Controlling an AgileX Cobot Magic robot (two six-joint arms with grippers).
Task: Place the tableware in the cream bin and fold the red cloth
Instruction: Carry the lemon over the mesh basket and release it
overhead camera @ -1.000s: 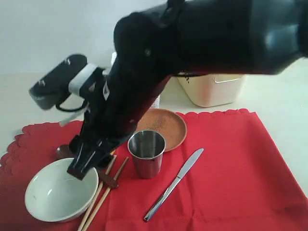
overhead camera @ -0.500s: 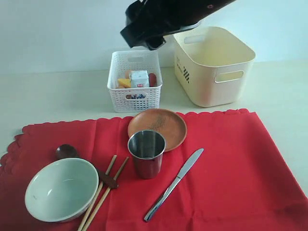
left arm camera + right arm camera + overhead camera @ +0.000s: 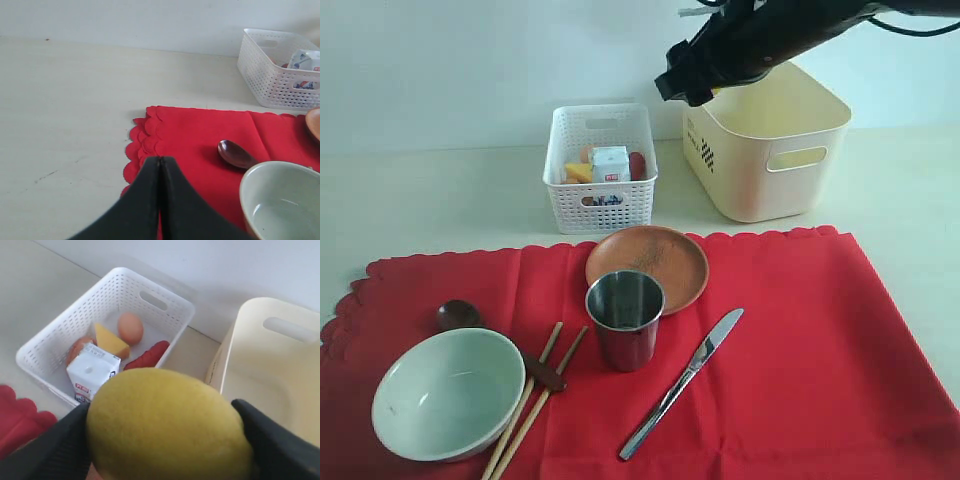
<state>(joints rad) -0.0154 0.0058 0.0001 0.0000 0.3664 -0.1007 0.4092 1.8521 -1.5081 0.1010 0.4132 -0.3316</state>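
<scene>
The red cloth [image 3: 800, 360] lies flat at the table's front. On it sit a pale bowl [image 3: 448, 393], a dark spoon [image 3: 460, 316], chopsticks [image 3: 535, 400], a steel cup [image 3: 625, 318], a brown plate [image 3: 665, 262] and a silver knife [image 3: 682, 382]. The cream bin [image 3: 770, 180] stands behind the cloth at the right. High above the gap between the bin and the basket, my right gripper [image 3: 685, 85] is shut on a yellow lemon [image 3: 167, 415]. My left gripper [image 3: 160, 160] is shut and empty over the cloth's scalloped corner [image 3: 145, 145], near the spoon [image 3: 235, 153] and the bowl [image 3: 280, 200].
A white lattice basket [image 3: 600, 205] stands left of the cream bin. It holds a milk carton [image 3: 92, 371], an egg [image 3: 130, 328], a cheese wedge [image 3: 111, 341] and a red item [image 3: 147, 356]. Bare cream tabletop [image 3: 65, 110] lies left of the cloth.
The right arm has swung up and back from over the bowl and cup to high above the two containers, uncovering the cloth and tableware. Nothing on the cloth has moved.
</scene>
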